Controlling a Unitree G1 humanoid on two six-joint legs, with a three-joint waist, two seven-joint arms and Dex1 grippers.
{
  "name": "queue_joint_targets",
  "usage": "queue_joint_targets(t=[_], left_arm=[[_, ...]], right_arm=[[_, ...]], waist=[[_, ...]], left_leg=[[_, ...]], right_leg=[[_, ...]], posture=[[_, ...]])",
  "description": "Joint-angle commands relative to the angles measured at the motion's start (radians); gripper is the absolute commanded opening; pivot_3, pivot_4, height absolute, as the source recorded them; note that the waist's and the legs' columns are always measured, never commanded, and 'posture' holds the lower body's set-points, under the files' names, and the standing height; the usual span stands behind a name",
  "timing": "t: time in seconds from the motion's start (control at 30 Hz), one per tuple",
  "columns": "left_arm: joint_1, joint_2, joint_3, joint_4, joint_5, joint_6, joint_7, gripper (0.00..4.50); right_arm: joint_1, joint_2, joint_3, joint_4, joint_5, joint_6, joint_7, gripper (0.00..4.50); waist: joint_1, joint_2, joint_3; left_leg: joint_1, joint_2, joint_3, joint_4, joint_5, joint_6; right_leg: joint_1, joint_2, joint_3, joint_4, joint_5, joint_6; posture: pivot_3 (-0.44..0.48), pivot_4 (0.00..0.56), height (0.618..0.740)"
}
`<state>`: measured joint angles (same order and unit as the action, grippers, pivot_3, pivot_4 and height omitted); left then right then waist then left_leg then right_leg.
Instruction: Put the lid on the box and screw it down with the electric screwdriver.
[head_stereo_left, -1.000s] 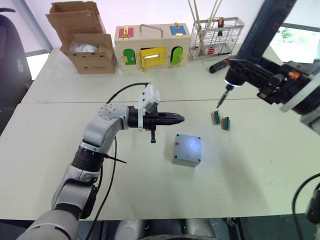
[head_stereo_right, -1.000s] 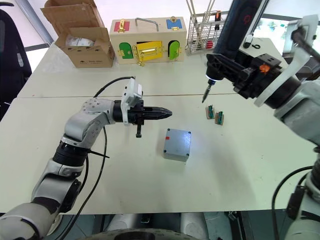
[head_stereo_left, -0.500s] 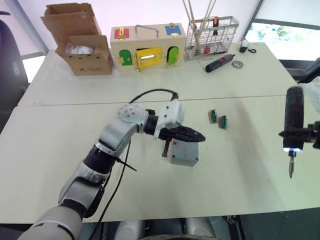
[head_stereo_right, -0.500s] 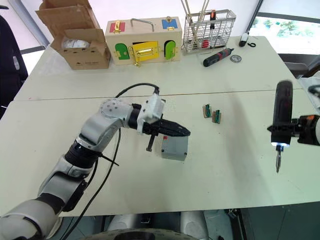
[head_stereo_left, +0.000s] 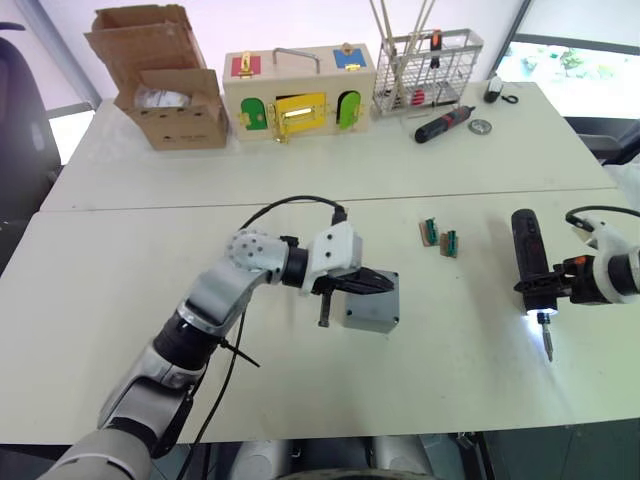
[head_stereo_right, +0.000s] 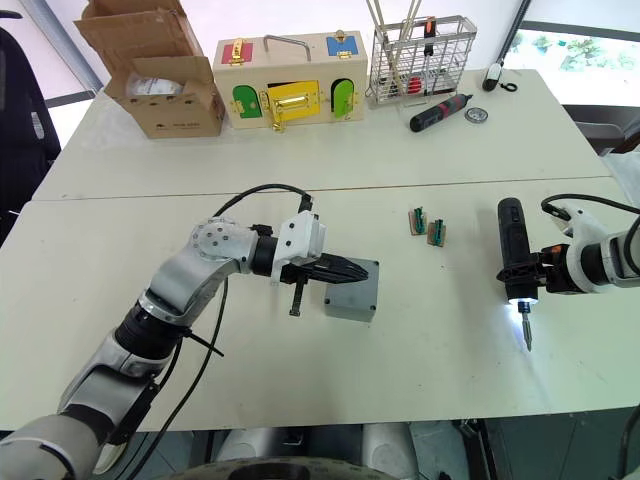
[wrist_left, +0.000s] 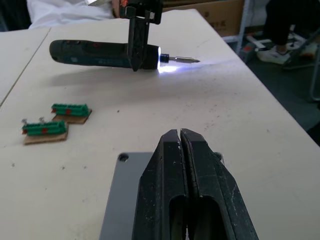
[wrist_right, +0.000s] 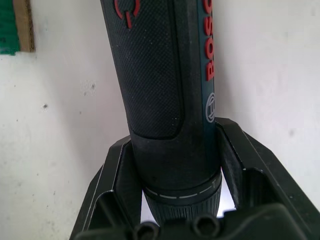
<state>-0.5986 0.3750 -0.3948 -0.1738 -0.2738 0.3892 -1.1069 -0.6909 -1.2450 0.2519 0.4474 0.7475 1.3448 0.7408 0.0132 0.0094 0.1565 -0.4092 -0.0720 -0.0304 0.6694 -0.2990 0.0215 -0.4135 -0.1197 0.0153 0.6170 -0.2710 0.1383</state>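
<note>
My left end effector (wrist_left: 180, 137) hovers over the small square grey plastic box (head_stereo_left: 372, 308), its two black fingers pressed together with nothing between them, tips reaching across the flat grey plastic lid (wrist_left: 125, 192) that sits on top of the box. The box rests near the middle of the pale surface (head_stereo_left: 120, 300). My right end effector (wrist_right: 170, 200) pinches the thick black cylindrical electric screwdriver (head_stereo_right: 513, 250) near its bit end, one finger on each side of the barrel. The screwdriver lies low over the surface at about 3 o'clock from the box, well apart from it, its lit tip and metal bit pointing toward 6 o'clock. Two small green blocks on brown bases (head_stereo_left: 440, 238) stand between box and screwdriver, toward 1 o'clock from the box.
</note>
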Motion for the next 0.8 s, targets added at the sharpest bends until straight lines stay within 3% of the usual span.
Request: queue_joint_targets(t=[0.03, 0.07, 0.2, 0.33, 0.43, 0.53, 0.67, 0.8], left_arm=[[0.003, 0.005, 0.032, -0.043, -0.013, 0.013, 0.027, 0.0], [0.003, 0.007, 0.035, -0.041, -0.013, 0.014, 0.032, 0.0], [0.002, 0.019, 0.05, -0.028, -0.018, 0.014, 0.034, 0.0], [-0.018, 0.02, 0.119, 0.025, -0.031, 0.017, 0.07, 0.0], [-0.037, 0.038, 0.194, 0.105, -0.033, 0.012, 0.11, 0.0], [-0.024, 0.068, 0.225, 0.175, -0.034, 0.016, 0.103, 0.0], [0.009, 0.104, 0.202, 0.232, -0.017, 0.011, 0.055, 0.0], [0.011, 0.119, 0.139, 0.201, 0.011, 0.01, 0.009, 0.0]], right_arm=[[-0.034, 0.01, 0.002, 0.026, -0.102, -0.058, 0.075, 3.03], [-0.037, 0.015, 0.005, 0.033, -0.125, -0.063, 0.088, 3.46], [-0.042, 0.027, -0.001, 0.044, -0.188, -0.066, 0.134, 4.38], [-0.056, 0.019, -0.063, 0.036, -0.234, -0.109, 0.14, 4.45], [-0.036, -0.034, -0.121, -0.07, -0.286, -0.251, 0.146, 4.45], [0.058, -0.041, -0.275, -0.283, -0.237, -0.312, 0.154, 4.45], [0.345, 0.041, -0.53, -0.695, -0.119, -0.32, 0.179, 4.45], [0.611, 0.2, -0.571, -1.052, 0.012, -0.237, 0.111, 4.45]], waist=[[0.0, 0.0, 0.0], [0.0, 0.0, 0.0], [0.0, 0.0, 0.0], [0.001, 0.0, 0.0], [0.0, 0.0, 0.0], [0.0, 0.0, 0.0], [0.0, -0.002, 0.0], [0.015, -0.004, 0.001]], left_leg=[[0.0, 0.0, 0.0, 0.001, 0.0, 0.0], [0.0, 0.0, 0.0, 0.002, 0.0, 0.0], [0.0, 0.0, -0.001, 0.006, 0.0, 0.0], [0.0, -0.001, -0.001, 0.009, -0.001, 0.001], [0.0, -0.001, -0.001, 0.011, -0.001, 0.001], [-0.001, -0.001, 0.0, 0.01, -0.001, 0.001], [-0.001, 0.001, -0.002, 0.008, -0.001, 0.0], [-0.002, 0.0, -0.003, 0.012, -0.001, 0.001]], right_leg=[[0.0, 0.0, 0.0, 0.0, 0.0, 0.0], [0.001, 0.0, 0.0, 0.001, 0.0, 0.0], [0.002, 0.0, 0.0, 0.002, 0.0, 0.0], [0.003, 0.0, 0.0, 0.003, 0.0, 0.0], [0.003, 0.0, 0.0, 0.006, 0.0, 0.0], [-0.003, -0.001, -0.001, 0.013, 0.0, 0.0], [-0.004, 0.0, -0.003, 0.015, 0.0, 0.0], [-0.001, 0.0, -0.003, 0.014, 0.0, 0.0]], posture=[[0.0, 0.15, 0.737], [0.0, 0.15, 0.737], [0.0, 0.15, 0.737], [0.0, 0.15, 0.737], [0.0, 0.15, 0.737], [0.0, 0.15, 0.737], [0.0, 0.15, 0.737], [0.0, 0.15, 0.737]])
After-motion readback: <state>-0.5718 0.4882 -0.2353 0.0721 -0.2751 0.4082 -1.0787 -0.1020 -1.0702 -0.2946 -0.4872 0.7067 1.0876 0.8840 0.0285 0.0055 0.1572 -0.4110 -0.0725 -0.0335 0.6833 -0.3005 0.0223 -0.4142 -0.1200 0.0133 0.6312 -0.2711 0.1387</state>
